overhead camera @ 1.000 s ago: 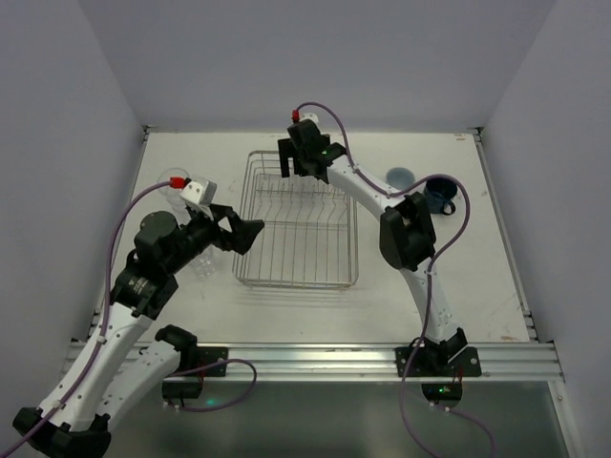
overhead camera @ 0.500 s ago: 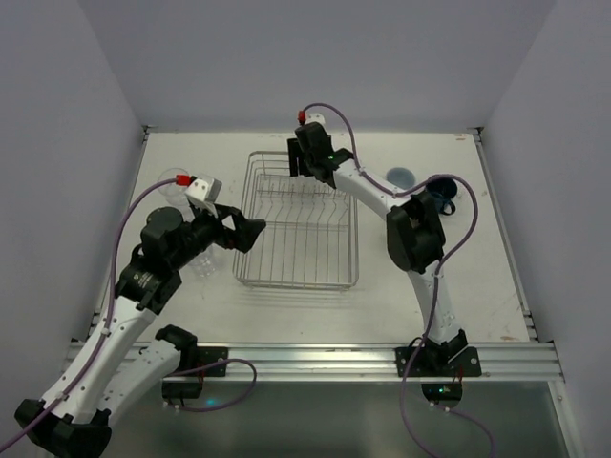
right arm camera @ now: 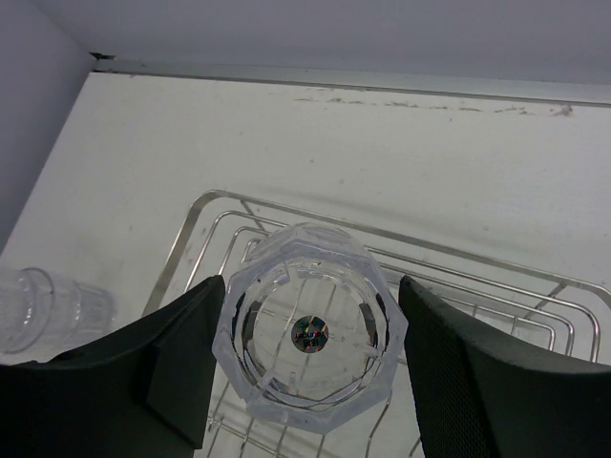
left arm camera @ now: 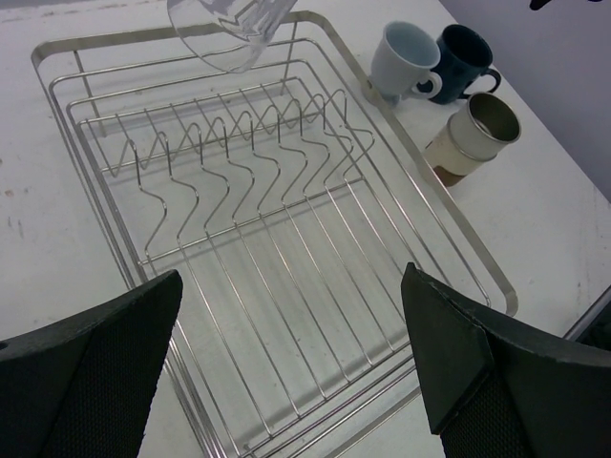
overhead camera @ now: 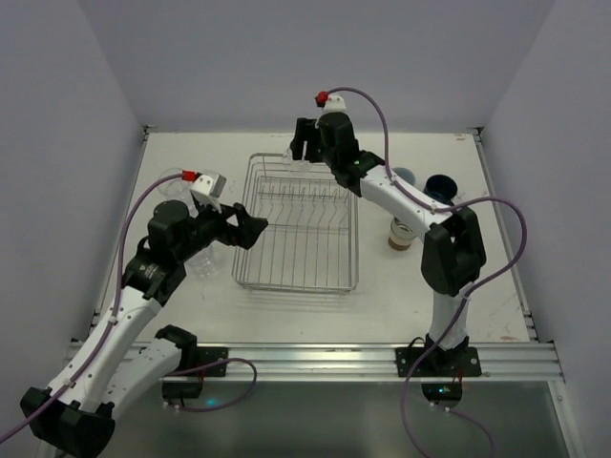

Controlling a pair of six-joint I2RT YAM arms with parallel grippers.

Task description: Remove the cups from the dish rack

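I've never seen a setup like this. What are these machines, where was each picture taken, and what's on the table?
These are two robot arms bolted at the near edge of a table, each ending in a two-finger gripper. The wide picture comes from a fixed camera above and behind them. The other two come from a camera on each wrist, so the dark shapes at the bottom are that arm's own fingers. On the table lies a wire dish rack. Right of it stand a pale blue cup, a dark blue mug and a beige and brown cup. Left of it are a far tumbler and a near tumbler, both clear. The right gripper holds a ribbed tumbler above the rack's far end. The left gripper hovers open at the rack's left side.
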